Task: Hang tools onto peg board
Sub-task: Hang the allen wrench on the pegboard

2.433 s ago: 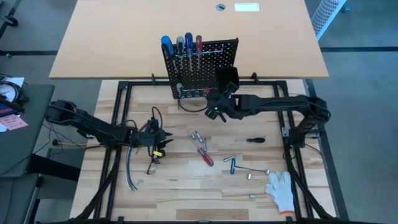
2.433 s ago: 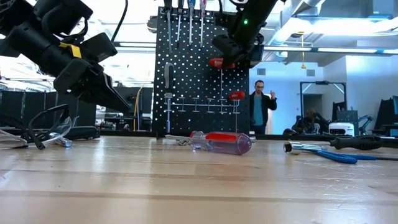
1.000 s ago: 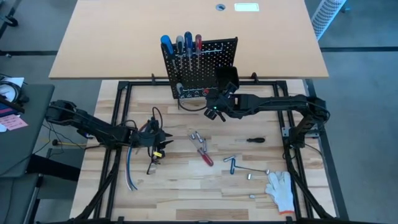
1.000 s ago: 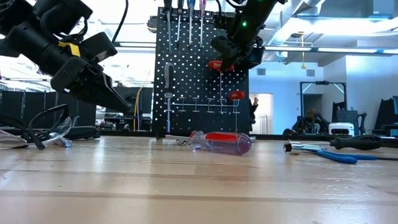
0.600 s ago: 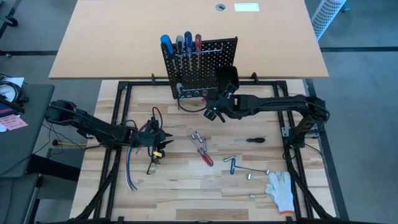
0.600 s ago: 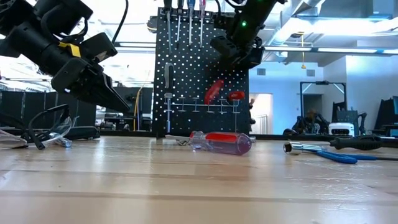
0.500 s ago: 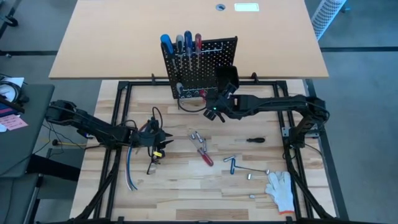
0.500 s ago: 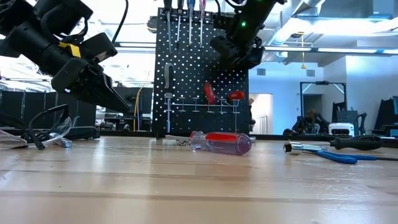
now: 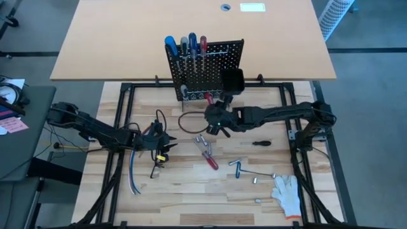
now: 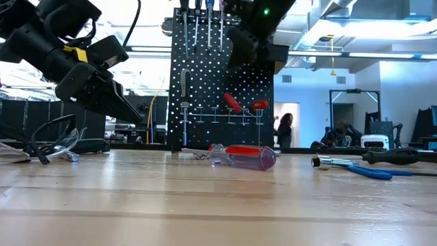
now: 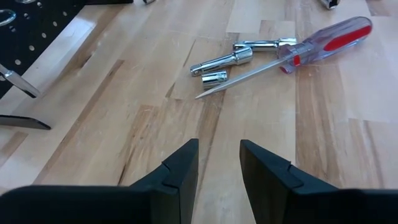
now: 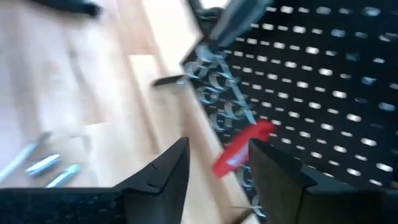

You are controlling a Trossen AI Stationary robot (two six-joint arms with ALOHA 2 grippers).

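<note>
pulled back from the peg board (image 9: 205, 67) toward mid-table, right gripper (image 9: 216, 124) now spread and empty. upright at the far edge, board holding a red-handled screwdriver (image 10: 231, 102) tilted in its lower row. left gripper (image 9: 160, 141) near the left edge, fingers (image 11: 180, 171) parted, idle.

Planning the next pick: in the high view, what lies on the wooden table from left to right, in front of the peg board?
Left gripper → red-handled screwdriver → metal L-key → black-handled screwdriver → white glove.
</note>
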